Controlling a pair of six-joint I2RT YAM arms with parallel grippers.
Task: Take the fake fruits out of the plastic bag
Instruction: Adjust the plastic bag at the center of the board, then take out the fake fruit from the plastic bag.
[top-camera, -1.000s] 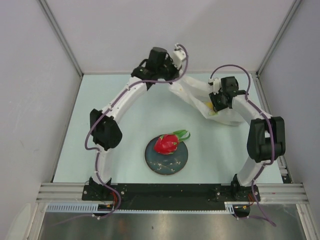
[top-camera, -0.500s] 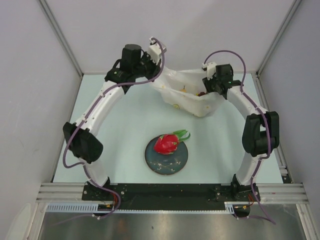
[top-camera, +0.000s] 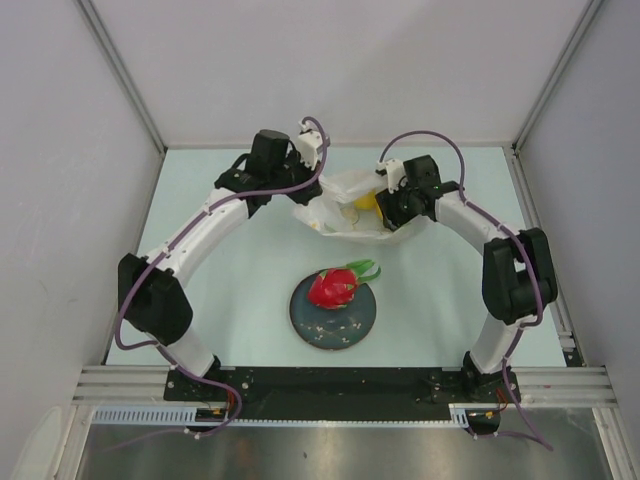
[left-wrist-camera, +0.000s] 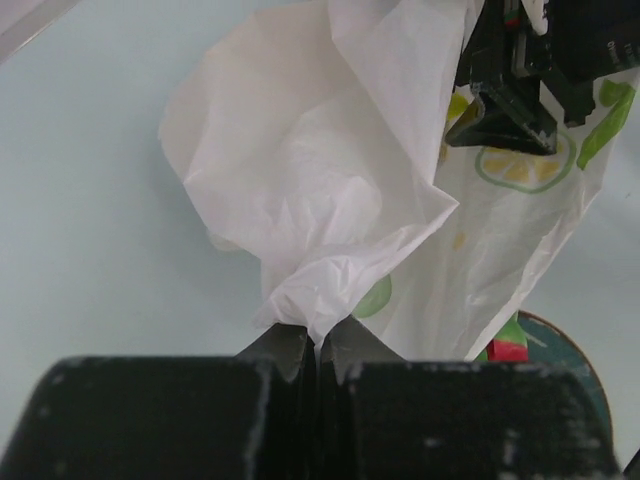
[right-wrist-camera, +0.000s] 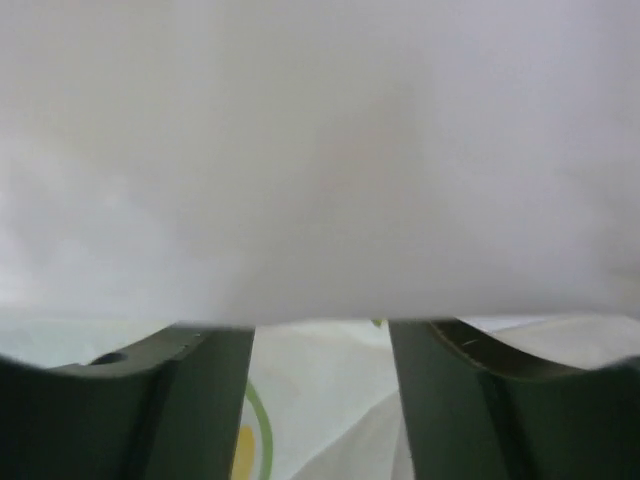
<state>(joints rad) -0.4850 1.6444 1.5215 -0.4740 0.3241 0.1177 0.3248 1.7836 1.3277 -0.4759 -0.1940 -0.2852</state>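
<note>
The plastic bag sits bunched up at the far middle of the tabletop, between the two arms. It is thin, light, crinkly film that will likely slump and fold wherever it is not held, so the hold belongs on a gathered bunch of film at an edge or corner; a flat wall would probably slip free. A round yellow fruit shows at the bag's opening. It looks small, hard and smooth and would likely roll, so a grip across its middle seems safest. The dragon fruit is already out, resting on the dark plate nearer the arm bases and well apart from the bag. The left jaws are closed tight on a twisted pinch of the bag's film. The right jaws stand apart, right against the bag beside the yellow fruit, with nothing visibly clamped between them, though blurred film hides their tips
</note>
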